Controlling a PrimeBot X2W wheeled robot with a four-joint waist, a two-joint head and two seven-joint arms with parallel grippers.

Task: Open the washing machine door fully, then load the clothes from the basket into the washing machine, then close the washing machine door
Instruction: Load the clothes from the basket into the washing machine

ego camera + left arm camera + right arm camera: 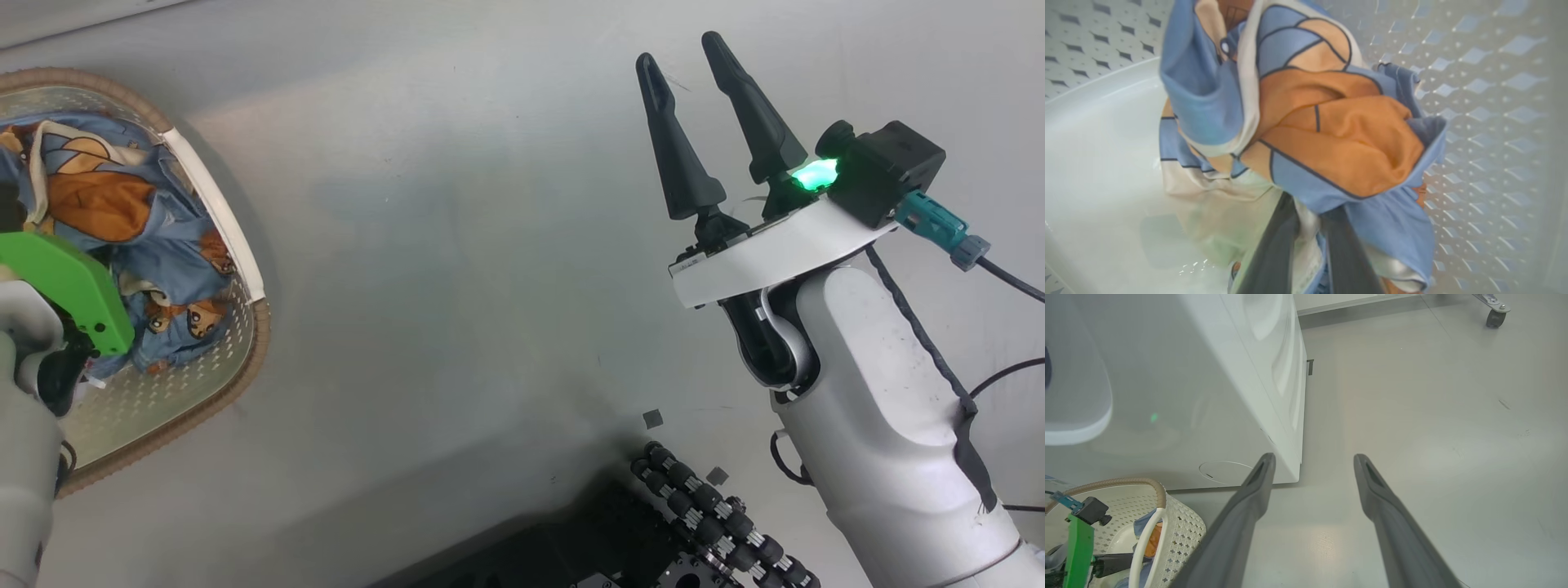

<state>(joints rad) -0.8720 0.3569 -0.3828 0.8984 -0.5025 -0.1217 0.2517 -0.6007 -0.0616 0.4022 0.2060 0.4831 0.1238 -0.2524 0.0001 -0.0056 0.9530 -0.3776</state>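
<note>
Gripping clothes (1331, 143) in basket (260, 335) with left pincer (1312, 208), right pincer (682, 51) spread empty over floor (490, 286), washing machine (1188, 375) near basket

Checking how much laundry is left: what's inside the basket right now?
A bunched pile of blue and orange clothes lies in the basket, with the left gripper closed into it. Smooth basket floor shows beside the pile; whatever lies beneath the fabric is covered.
</note>
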